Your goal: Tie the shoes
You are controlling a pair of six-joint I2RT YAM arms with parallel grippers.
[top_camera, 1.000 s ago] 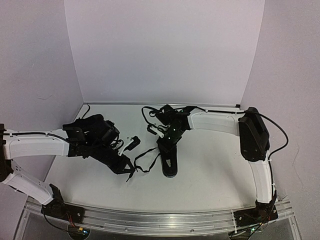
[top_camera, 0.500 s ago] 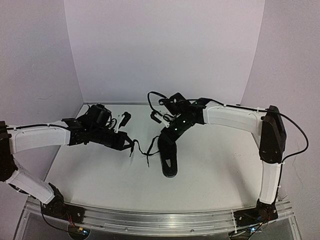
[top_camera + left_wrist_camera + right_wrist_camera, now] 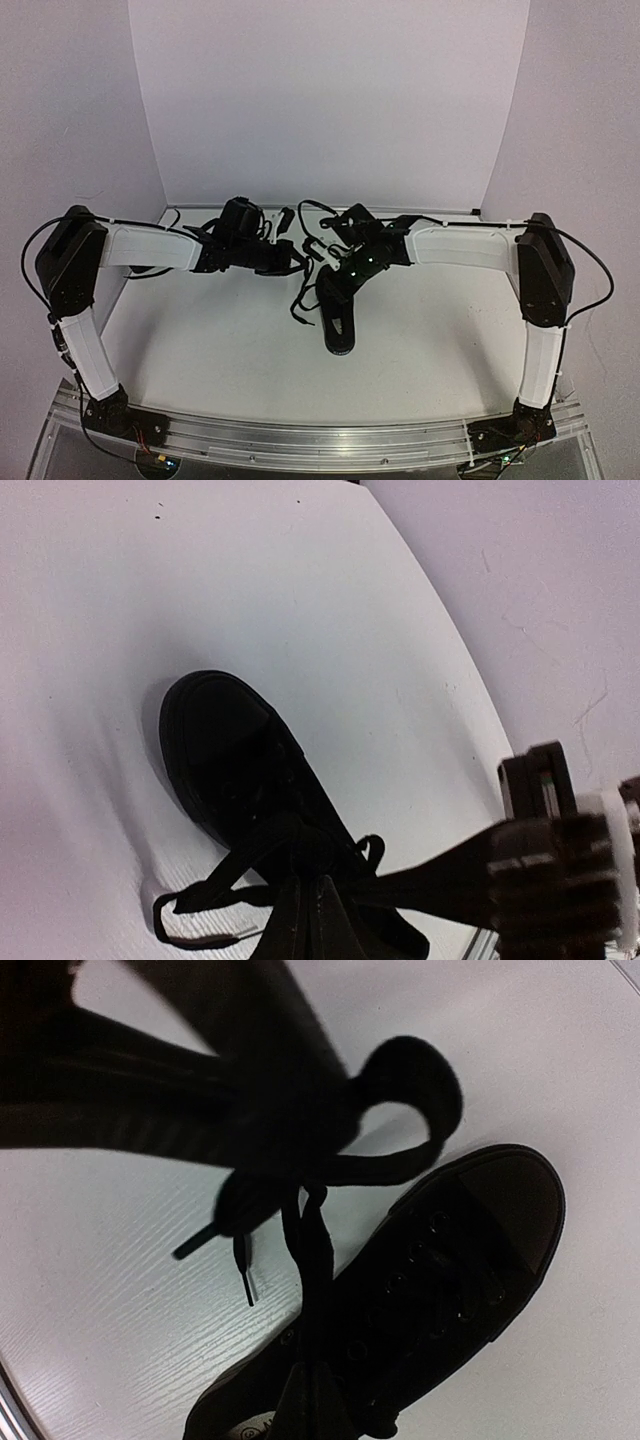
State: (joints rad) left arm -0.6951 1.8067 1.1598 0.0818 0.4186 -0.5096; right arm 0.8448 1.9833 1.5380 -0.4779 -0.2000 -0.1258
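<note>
The white table [image 3: 200, 350] fills the lower part of the top view. The left arm [image 3: 150, 245] stands up from its base at 7 o'clock, bends at a black elbow at 9 o'clock, and its white forearm reaches toward 3 o'clock. The right arm [image 3: 460, 245] does the mirror of this: base at 5 o'clock, elbow at 3 o'clock, forearm reaching toward 9 o'clock and a little down. The two wrists are near each other above the middle of the table.

One black shoe [image 3: 338, 325] lies near the middle of the table, the toe toward 12 o'clock and the heel toward 6 o'clock, under the right wrist. I see only this one shoe.

The left gripper [image 3: 295, 262] has its fingers [image 3: 300, 925] pressed together, pinching the laces [image 3: 300, 300]. The right gripper [image 3: 335, 280] is pinched too, on a strand that runs up to a loose loop.

A pale mark inside the heel, in the right wrist view, is too small to read
</note>
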